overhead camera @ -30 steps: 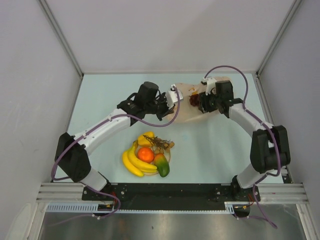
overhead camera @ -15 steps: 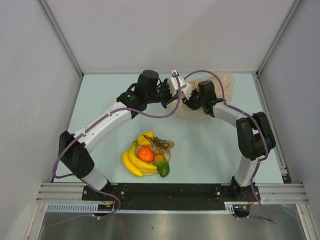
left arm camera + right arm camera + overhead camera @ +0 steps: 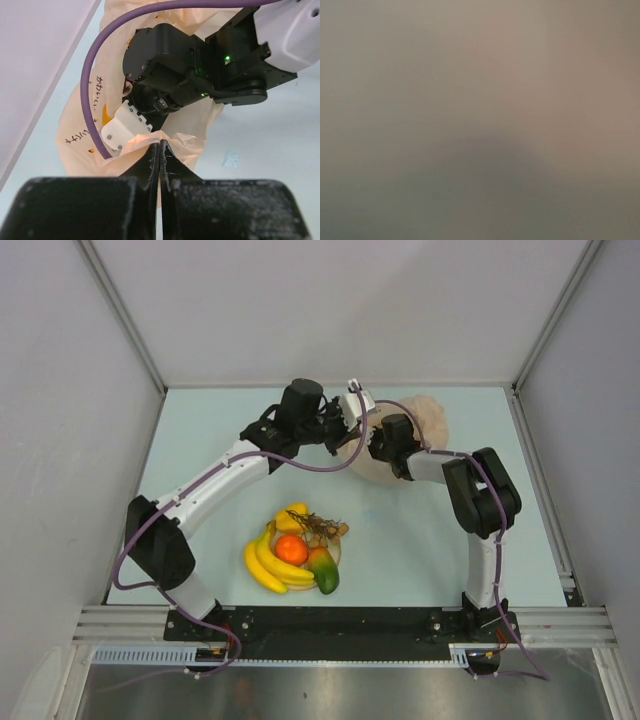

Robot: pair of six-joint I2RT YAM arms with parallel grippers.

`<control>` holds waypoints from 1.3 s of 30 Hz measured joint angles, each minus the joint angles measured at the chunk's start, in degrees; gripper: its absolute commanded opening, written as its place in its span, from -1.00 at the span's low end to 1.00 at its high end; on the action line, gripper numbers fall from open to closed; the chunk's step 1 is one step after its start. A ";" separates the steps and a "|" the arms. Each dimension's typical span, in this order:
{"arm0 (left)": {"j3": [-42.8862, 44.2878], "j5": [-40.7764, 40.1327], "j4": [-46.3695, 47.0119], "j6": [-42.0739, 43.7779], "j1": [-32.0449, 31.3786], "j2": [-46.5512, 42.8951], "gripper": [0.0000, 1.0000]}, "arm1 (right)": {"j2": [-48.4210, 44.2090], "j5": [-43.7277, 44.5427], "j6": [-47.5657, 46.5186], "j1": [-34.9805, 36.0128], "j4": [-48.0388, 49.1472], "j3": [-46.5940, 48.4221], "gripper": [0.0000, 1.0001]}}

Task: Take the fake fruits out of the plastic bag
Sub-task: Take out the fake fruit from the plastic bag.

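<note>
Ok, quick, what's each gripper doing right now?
Left gripper: shut on the plastic bag edge.
Right gripper: cannot tell, jaws hidden in the bag.

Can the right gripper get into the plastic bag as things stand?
Probably yes: the left gripper pinches the plastic bag by its edge, and the right gripper sits against it, its camera showing only beige blur. Contents unseen.

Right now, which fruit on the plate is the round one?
The small orange ball, in the middle of the pile; the banana bunch and the green-red mango beside it are elongated.
</note>
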 measured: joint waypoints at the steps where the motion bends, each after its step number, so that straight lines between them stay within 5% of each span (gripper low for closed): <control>1: 0.00 0.00 -0.04 0.00 0.00 0.02 -0.99 | 0.66 0.20 -0.46 -0.17 1.03 0.07 -0.96; 10: 0.22 -0.26 -0.07 0.04 0.00 0.79 -0.99 | 0.59 -1.27 1.09 -1.25 5.40 0.57 -1.00; 20: 1.92 -5.49 1.75 -1.46 0.50 3.37 -0.99 | -25.09 -18.18 18.78 -9.38 -8.24 1.18 -1.00; 27: 3.93 -8.24 2.75 -4.48 3.17 7.21 -0.99 | -31.76 -24.35 32.50 -8.35 -11.19 1.57 -1.00; 33: 4.46 -8.52 2.99 -6.60 4.17 8.02 -0.16 | -32.20 -25.38 41.35 -8.61 -14.49 4.37 -1.00; 35: 5.09 -7.37 2.51 -7.02 4.44 8.02 0.27 | -32.89 -25.35 43.10 -8.70 -15.52 6.16 -1.00; 37: 6.10 -6.12 1.64 -7.08 4.63 8.02 0.90 | -33.75 -25.29 44.61 -8.74 -17.18 8.96 -1.00; 39: 6.95 -5.95 1.18 -6.67 4.68 7.93 1.00 | -34.36 -25.31 45.62 -8.63 -19.32 12.76 -1.00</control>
